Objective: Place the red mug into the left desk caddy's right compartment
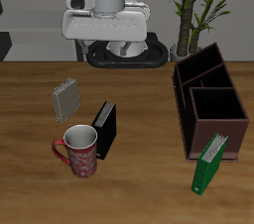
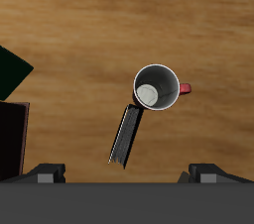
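My pincer (image 2: pixel 125 174) hangs high over the desk (image 1: pixel 30 99), holding nothing; in the wrist view only the two dark fingertips (image 2: pixel 45 173) show at the frame edge, set wide apart with bare wood between them. In the exterior view the pincer's two fingers show below my white wrist housing, near the back of the desk. Below me the red mug (image 2: pixel 157 87) stands upright, white inside facing up, its red handle pointing away from the black book (image 2: pixel 126 135). That book stands on edge, one end touching or just beside the mug's rim line; I cannot tell whether they make contact. In the exterior view the red mug (image 1: pixel 79 149) sits near the desk's front edge with the black book (image 1: pixel 104 129) just behind it, and a small grey block (image 1: pixel 65 97) lies farther back. The left desk caddy (image 1: pixel 183 109) is well apart from the mug, across the desk, dark brown and open-topped. Its right compartment (image 1: pixel 216 102) is the squarish low-walled section and has nothing in it. A green book (image 1: pixel 208 163) stands upright by the caddy's end nearest the front edge. A potted plant (image 1: pixel 193 10) stands behind the desk.
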Motion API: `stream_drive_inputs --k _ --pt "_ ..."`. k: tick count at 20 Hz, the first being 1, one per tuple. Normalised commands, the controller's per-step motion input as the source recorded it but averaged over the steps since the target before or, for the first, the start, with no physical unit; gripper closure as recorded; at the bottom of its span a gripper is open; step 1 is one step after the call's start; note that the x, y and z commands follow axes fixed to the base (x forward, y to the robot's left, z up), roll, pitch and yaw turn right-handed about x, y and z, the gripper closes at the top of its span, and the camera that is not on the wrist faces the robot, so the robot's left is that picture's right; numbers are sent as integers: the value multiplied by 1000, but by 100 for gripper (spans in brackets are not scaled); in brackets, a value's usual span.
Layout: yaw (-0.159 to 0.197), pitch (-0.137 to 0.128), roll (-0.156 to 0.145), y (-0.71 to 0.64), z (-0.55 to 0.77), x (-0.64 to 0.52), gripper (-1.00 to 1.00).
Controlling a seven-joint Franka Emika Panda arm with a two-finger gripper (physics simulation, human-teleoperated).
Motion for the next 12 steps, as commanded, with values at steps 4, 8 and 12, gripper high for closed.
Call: stream_drive_inputs --k 4,8,12 --pt "14 -18 0 -230 67 255 -100" --pt "53 -21 24 -165 63 340 -100" --pt "47 -43 -33 -192 44 284 -100"
